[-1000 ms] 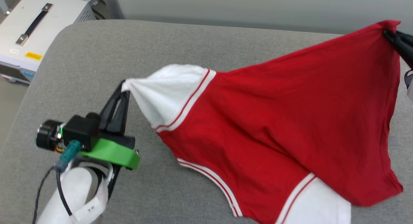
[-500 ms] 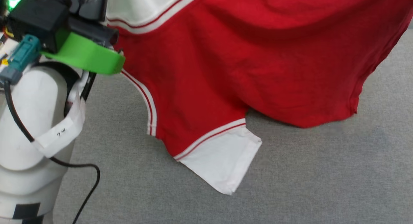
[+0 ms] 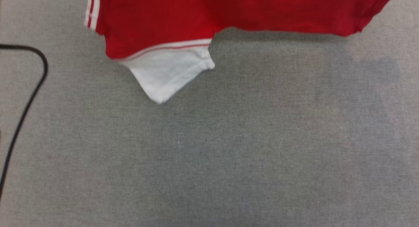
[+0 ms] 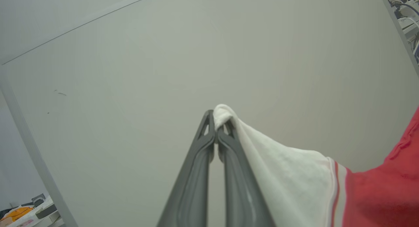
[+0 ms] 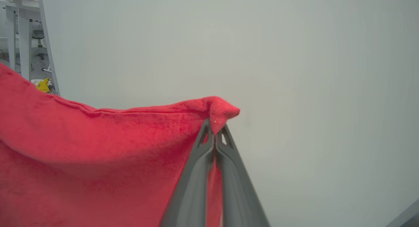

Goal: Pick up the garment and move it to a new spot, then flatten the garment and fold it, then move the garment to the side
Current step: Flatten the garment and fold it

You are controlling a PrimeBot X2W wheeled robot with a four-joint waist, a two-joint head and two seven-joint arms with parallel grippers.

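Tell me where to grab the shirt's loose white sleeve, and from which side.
Probably its pointed corner, from the near side in the head view: the loose sleeve juts out past the garment there, over bare grey surface. The left gripper and right gripper are both shut on the garment.

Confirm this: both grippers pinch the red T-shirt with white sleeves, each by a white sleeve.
Not quite. The left gripper pinches a white sleeve of the red, white-sleeved T-shirt, but the right gripper pinches a red corner, as the right wrist view shows.
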